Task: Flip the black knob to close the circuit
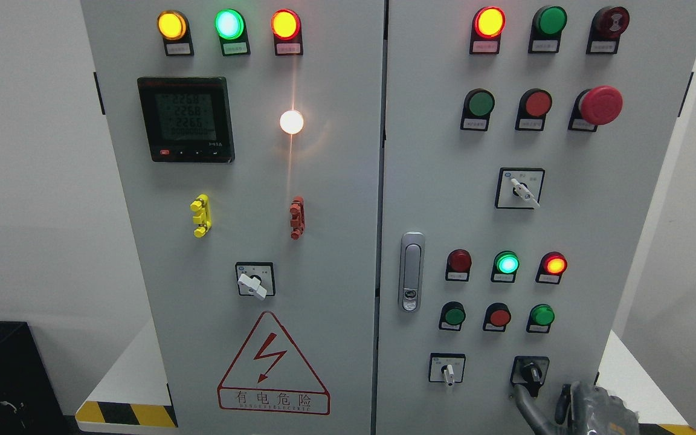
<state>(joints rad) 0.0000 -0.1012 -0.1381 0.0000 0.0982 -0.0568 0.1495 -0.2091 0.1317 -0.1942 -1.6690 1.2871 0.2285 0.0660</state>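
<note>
The black knob [530, 371] sits on a black square plate at the lower right of the grey cabinet's right door [602, 254], its handle pointing up and slightly left. My right hand [541, 403] comes in at the bottom edge just below it. One dark finger [524, 406] curves up to the plate's lower left corner, and a second finger [563, 402] stands apart to the right. The fingers are spread and hold nothing. Most of the hand is cut off by the frame's edge.
A white selector switch [448, 373] is left of the knob, with rows of green and red buttons [498, 316] and lit lamps [507, 263] above. A red mushroom stop [599, 104] juts out top right. A door latch [411, 272] stands beside the seam.
</note>
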